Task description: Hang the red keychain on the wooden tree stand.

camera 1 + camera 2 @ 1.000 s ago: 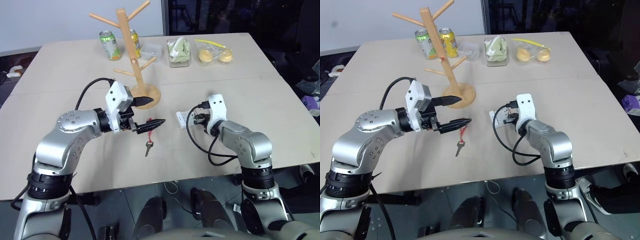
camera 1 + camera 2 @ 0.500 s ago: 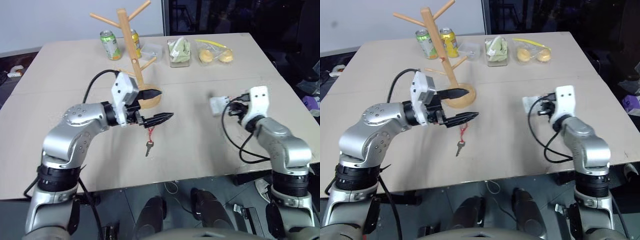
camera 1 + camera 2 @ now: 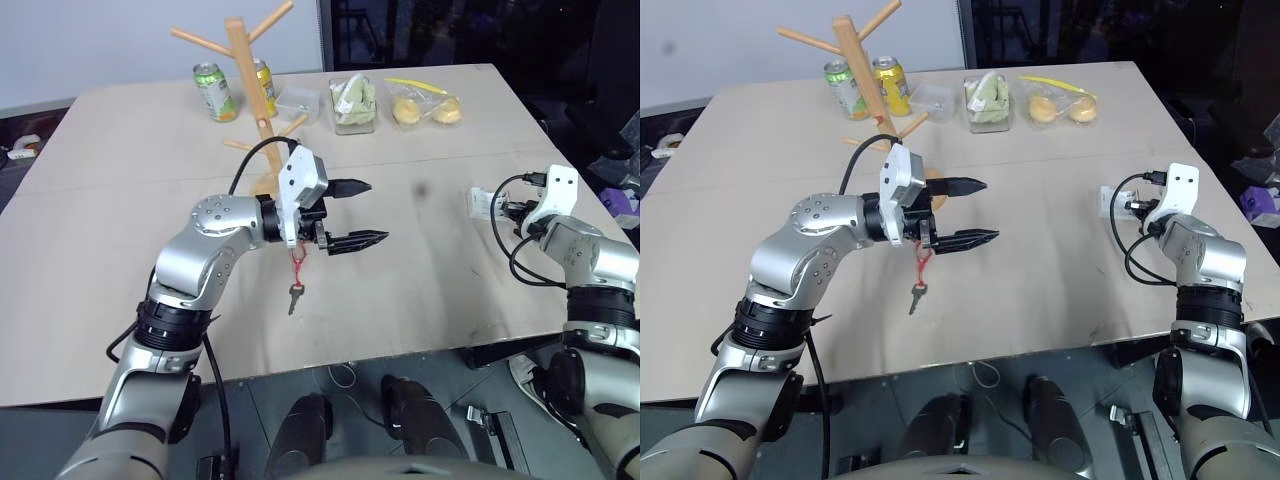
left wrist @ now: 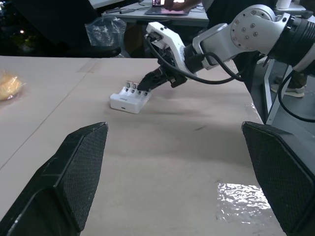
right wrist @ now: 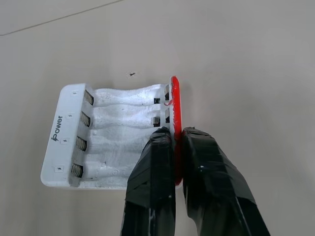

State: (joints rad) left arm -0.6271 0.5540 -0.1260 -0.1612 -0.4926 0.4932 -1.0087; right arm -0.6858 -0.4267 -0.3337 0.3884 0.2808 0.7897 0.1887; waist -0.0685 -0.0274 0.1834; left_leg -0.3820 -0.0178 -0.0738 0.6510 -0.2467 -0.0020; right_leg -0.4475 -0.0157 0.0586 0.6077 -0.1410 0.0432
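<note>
keychain (image 3: 296, 283) before tree stand (image 3: 250, 95), cans (image 3: 214, 91) behind

A pale bench (image 3: 420, 290) is seen carrying a wooden tree stand (image 3: 243, 80) near its far side, with two drink cans (image 3: 215, 91) behind it (one green, one yellow). Two clear packs of food (image 3: 356, 103) are laid alongside. A white battery case (image 3: 486, 203) is found at the right edge.

Red keychain (image 3: 297, 277) flat on table, wooden tree stand (image 3: 249, 88) upright behind
</note>
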